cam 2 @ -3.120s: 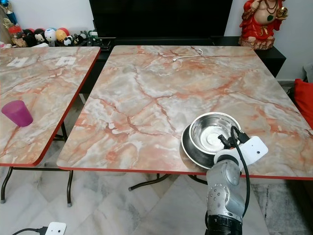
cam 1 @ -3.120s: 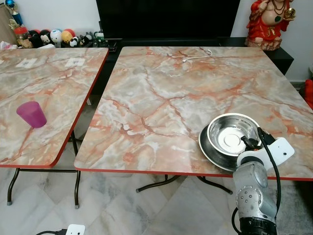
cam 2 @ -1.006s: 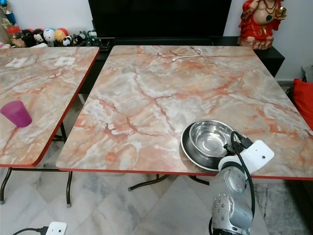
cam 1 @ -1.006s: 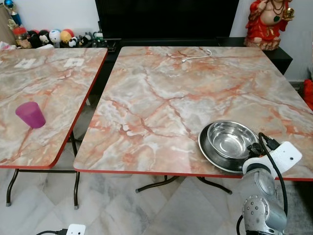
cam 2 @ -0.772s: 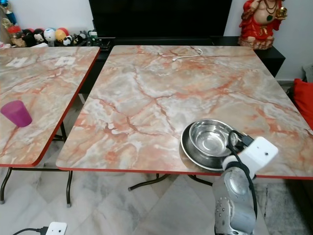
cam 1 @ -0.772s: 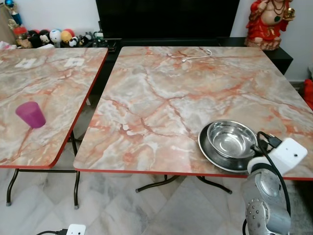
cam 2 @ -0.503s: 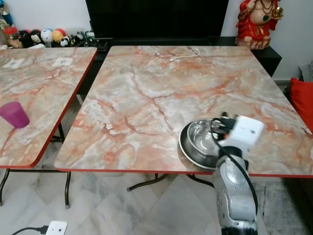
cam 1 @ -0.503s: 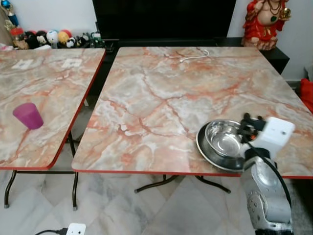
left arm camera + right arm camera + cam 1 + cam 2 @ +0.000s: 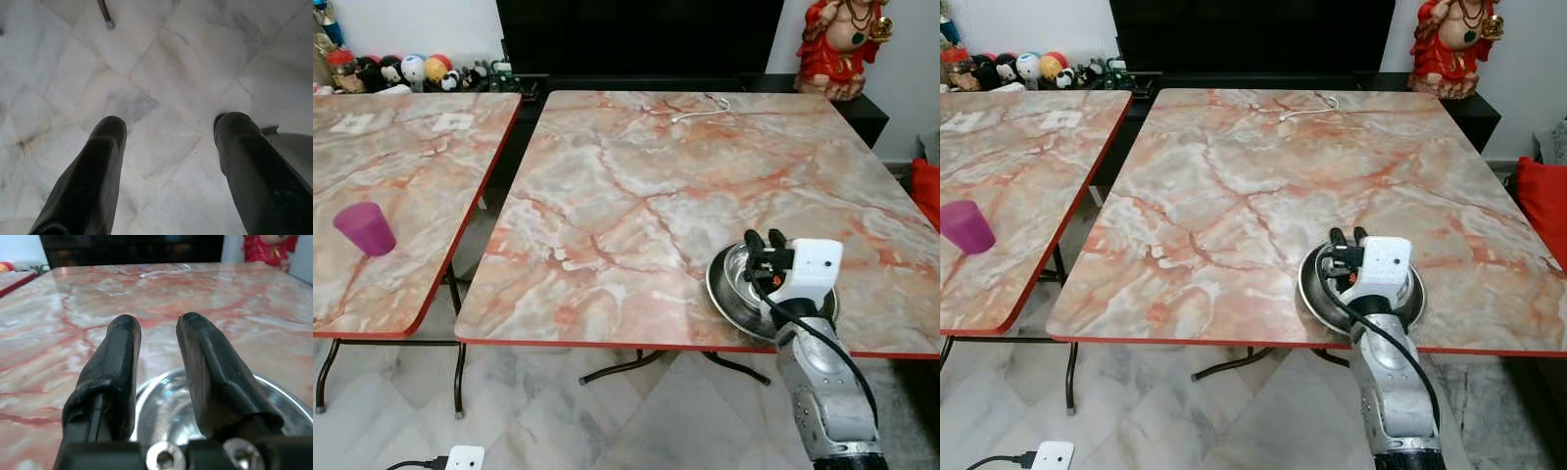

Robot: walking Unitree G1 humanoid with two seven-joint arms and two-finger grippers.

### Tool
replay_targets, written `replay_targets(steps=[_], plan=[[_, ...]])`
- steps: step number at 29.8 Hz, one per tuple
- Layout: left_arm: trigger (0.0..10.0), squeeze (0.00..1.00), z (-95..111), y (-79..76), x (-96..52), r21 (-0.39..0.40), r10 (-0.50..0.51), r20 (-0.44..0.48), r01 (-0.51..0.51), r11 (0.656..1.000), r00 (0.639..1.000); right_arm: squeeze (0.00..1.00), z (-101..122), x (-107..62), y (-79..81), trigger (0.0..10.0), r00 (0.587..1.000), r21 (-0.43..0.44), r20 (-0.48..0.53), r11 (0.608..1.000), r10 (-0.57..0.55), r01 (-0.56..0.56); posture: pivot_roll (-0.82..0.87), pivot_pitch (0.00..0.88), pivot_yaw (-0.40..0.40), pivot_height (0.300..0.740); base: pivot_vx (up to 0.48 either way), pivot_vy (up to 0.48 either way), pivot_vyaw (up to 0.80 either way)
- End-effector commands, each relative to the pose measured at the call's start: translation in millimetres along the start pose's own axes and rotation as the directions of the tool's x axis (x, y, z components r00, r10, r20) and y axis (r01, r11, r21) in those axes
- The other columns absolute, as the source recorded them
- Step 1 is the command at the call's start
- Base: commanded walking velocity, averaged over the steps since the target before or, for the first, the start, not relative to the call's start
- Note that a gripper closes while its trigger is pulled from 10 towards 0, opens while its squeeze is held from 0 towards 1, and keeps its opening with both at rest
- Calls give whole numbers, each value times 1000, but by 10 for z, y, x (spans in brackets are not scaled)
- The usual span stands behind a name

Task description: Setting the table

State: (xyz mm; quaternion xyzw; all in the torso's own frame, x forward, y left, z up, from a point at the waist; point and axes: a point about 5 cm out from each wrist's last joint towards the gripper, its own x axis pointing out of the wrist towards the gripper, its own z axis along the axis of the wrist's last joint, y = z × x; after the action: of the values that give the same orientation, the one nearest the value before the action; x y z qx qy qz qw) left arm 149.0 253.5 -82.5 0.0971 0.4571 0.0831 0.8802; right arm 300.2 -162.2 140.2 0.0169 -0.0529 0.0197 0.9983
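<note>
Marble-patterned table (image 9: 636,196) carries a steel bowl (image 9: 732,279) nested upright in a plate (image 9: 1310,294) near the front right edge. Right gripper (image 9: 764,240) hovers over the bowl, fingers slightly parted, holding nothing. Left gripper (image 9: 168,142) hangs open above the floor. Bowl is round, no long axis, mouth up. Recommended: lower one finger inside the rim and close gently.

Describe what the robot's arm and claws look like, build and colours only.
The right arm is a silver, jointed metal limb with a white boxy housing at the wrist and a black cable looping along it. The right claw has two long, rounded black fingers, with bolt heads at their base. The left claw has the same thick black fingers.
</note>
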Motion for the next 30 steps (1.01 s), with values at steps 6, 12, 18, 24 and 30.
replay_targets(steps=[6, 12, 18, 24, 30], plan=[[10000, 0, -106, 186, -34, 3, 22, -34, -22, 1000, 999, 0, -42, 30, 69, 10000, 1000, 23, 1, 1000, 14, -14, -91, 0, 5, 740, 0, 398, 342], [10000, 0, -104, 200, -33, 6, 22, -38, -22, 1000, 999, 0, -22, 88, 94, 10000, 1000, 53, 14, 999, -5, 5, -86, 0, 4, 740, 0, 398, 0], [10000, 0, -125, 141, -34, 9, 14, -48, -14, 1000, 999, 0, -21, 116, 212, 10000, 999, 56, 28, 998, 19, -20, -82, 0, 4, 740, 0, 399, 0], [10000, 0, -154, 131, -41, 8, 14, -56, -14, 1000, 998, 0, -34, 124, 245, 10000, 999, 69, 29, 997, 23, -25, -80, 0, 2, 740, 0, 398, 0], [10000, 0, -175, 110, -46, 11, 11, -60, -10, 1000, 998, 0, -31, 138, 295, 10000, 999, 67, 35, 997, 30, -32, -78, 0, 1, 740, 0, 398, 0]])
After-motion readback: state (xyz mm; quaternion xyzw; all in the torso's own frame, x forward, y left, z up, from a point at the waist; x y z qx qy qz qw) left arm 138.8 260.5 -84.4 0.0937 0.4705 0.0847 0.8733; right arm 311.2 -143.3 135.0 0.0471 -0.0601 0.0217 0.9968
